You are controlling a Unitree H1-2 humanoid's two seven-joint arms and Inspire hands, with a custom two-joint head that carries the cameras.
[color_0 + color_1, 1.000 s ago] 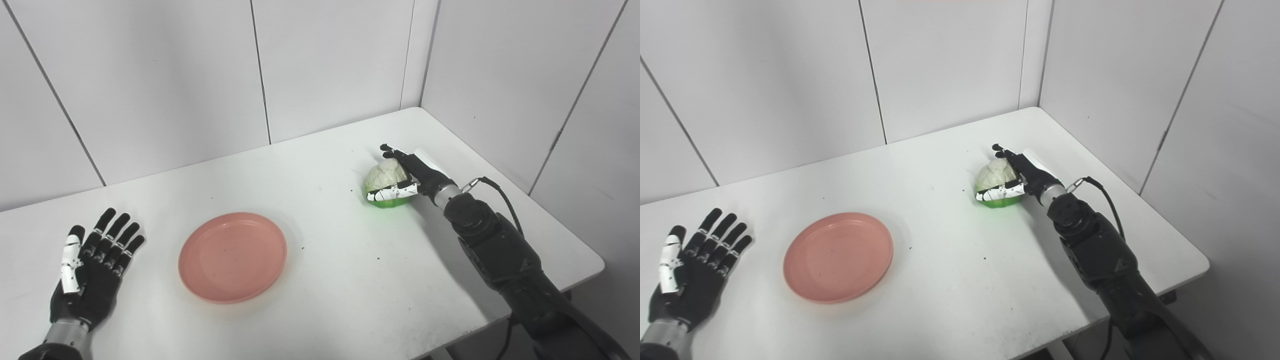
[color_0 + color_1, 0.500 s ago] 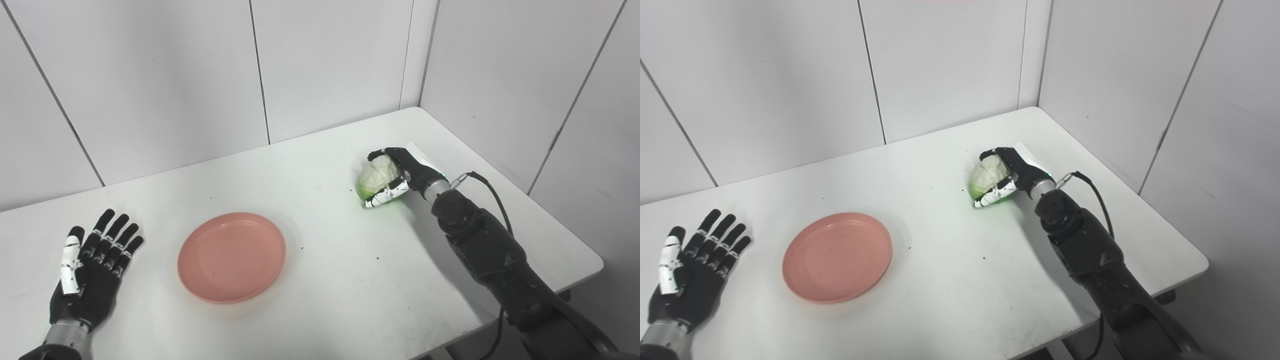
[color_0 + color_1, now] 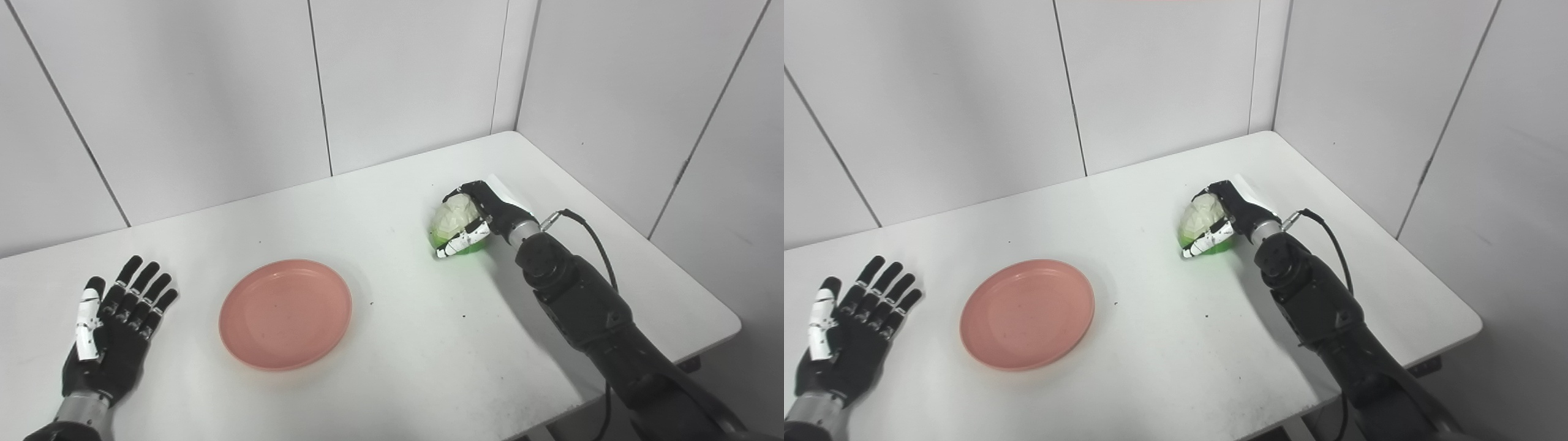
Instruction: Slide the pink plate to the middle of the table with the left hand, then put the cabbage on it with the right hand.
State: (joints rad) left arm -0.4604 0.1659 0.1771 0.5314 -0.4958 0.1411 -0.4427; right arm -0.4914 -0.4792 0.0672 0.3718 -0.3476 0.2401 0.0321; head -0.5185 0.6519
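Fingers [image 3: 468, 195] of right hand [image 3: 490, 211] curled over top and far side of cabbage [image 3: 452, 222] — thumb pressed along its near lower side, grip closed on it. Cabbage held between fingers and thumb, pale top showing, green base low at the table [image 3: 404, 343], right of centre; contact with the surface not discernible. Plate [image 3: 285, 314] flat near mid-table, well apart from cabbage, to its left. Left hand [image 3: 109, 334] palm-up at left edge — fingers spread, holding nothing, near the plate but not touching.
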